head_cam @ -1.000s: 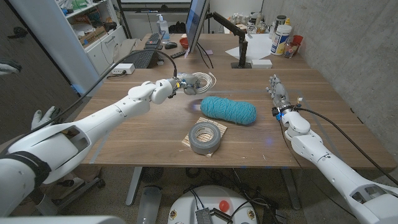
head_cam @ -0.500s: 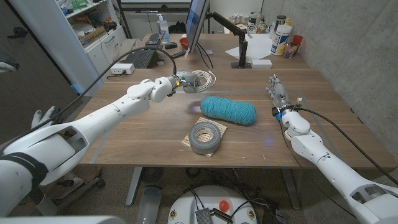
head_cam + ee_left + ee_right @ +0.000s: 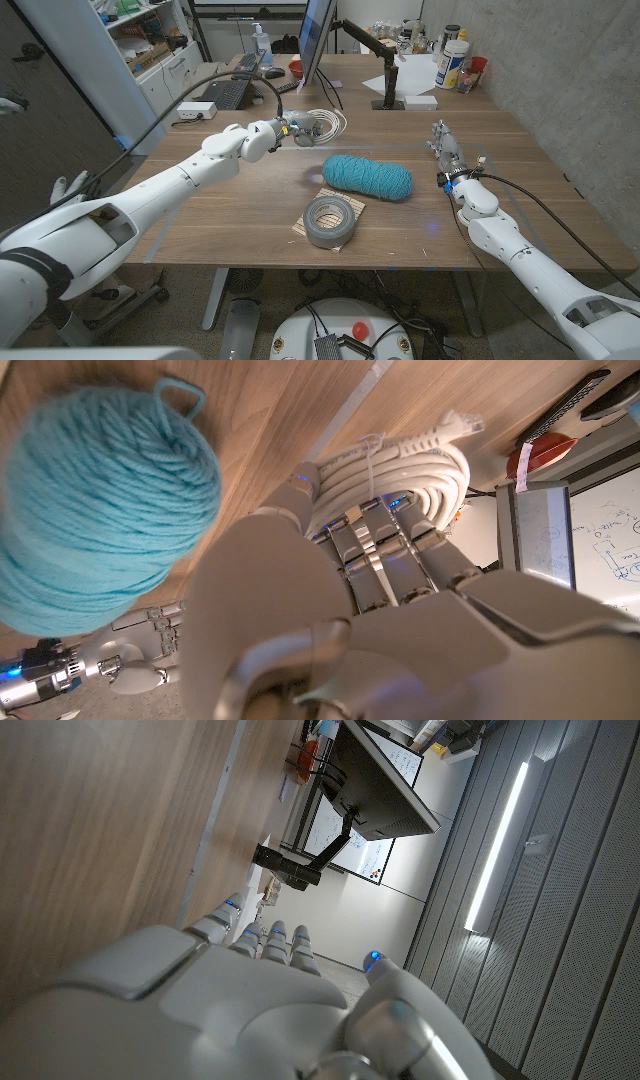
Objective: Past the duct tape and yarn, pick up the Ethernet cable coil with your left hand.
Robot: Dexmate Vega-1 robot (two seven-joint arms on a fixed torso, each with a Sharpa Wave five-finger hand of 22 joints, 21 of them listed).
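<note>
The white Ethernet cable coil (image 3: 324, 124) sits past the teal yarn skein (image 3: 367, 177) and the grey duct tape roll (image 3: 333, 220). My left hand (image 3: 279, 133) reaches in from the left and grips the near side of the coil. In the left wrist view its fingers (image 3: 385, 555) curl over the coil's loops (image 3: 410, 465), with the yarn (image 3: 100, 500) close beside them. My right hand (image 3: 444, 146) stands on its edge at the table's right side with straight fingers and holds nothing. It also shows small beyond the yarn as the right hand (image 3: 125, 660).
A monitor (image 3: 314, 40) on its stand, a keyboard (image 3: 222, 94) and a power strip (image 3: 196, 110) lie behind the coil. A black monitor-arm base (image 3: 385, 90), white paper and bottles (image 3: 452, 60) fill the back right. The tape rests on a small board (image 3: 300, 228).
My left hand and the coil in its grip have shifted slightly up. The yarn, the tape and the right hand have stayed in place.
</note>
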